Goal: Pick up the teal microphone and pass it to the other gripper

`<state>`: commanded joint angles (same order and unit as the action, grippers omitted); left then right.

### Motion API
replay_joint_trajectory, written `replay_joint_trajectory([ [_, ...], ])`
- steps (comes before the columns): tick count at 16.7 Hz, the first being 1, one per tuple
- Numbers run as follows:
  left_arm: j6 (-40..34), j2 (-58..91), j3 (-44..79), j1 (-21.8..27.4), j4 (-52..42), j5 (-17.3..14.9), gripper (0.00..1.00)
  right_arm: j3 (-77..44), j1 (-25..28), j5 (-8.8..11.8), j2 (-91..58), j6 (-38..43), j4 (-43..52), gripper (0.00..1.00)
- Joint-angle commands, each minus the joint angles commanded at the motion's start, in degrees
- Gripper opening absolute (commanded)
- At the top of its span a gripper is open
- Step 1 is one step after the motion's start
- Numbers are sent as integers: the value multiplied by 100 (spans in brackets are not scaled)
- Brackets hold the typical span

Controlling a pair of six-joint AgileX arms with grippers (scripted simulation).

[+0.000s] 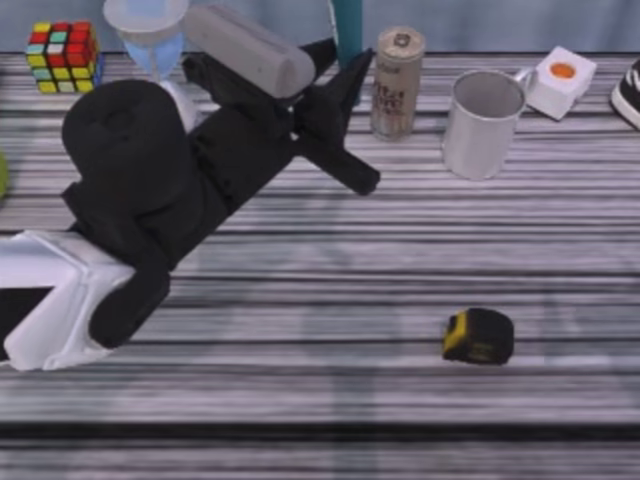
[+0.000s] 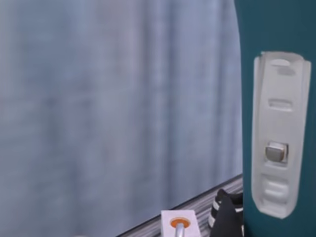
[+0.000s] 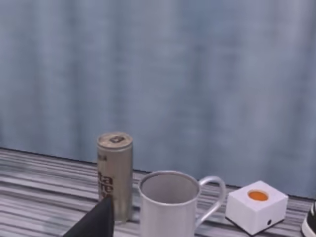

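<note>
The teal microphone (image 1: 347, 25) stands upright, raised at the back of the table in front of the curtain. My left gripper (image 1: 345, 62), with a grey cylinder on its wrist, is shut on its lower handle. In the left wrist view the teal microphone (image 2: 276, 39) fills one side, its white button panel (image 2: 280, 133) facing the camera. My right arm is out of the top view. The right gripper (image 3: 101, 219) shows only as a black tip at the edge of the right wrist view, far from the microphone.
Along the back stand a Rubik's cube (image 1: 62, 55), a pale blue glass (image 1: 150, 35), a tan drink can (image 1: 397, 80), a metal mug (image 1: 483, 125), a white box with an orange button (image 1: 560, 80) and a black shoe (image 1: 628, 95). A yellow-black tape measure (image 1: 478, 335) lies front right.
</note>
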<state>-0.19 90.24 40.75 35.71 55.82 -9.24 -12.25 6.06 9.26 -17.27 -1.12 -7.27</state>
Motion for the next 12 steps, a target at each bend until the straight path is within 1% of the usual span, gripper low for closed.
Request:
replay_joint_trajectory([
  [5, 0, 0, 0, 0, 0, 0, 0, -1389, 709, 1088, -2581, -118, -801, 100],
  [8, 0, 0, 0, 0, 0, 0, 0, -2161, 1108, 1697, -3953, -173, -1247, 100],
  [10, 0, 0, 0, 0, 0, 0, 0, -2616, 1337, 2045, -4656, -207, -1516, 100],
  [12, 0, 0, 0, 0, 0, 0, 0, -2989, 1516, 2319, -5202, -241, -1742, 100],
])
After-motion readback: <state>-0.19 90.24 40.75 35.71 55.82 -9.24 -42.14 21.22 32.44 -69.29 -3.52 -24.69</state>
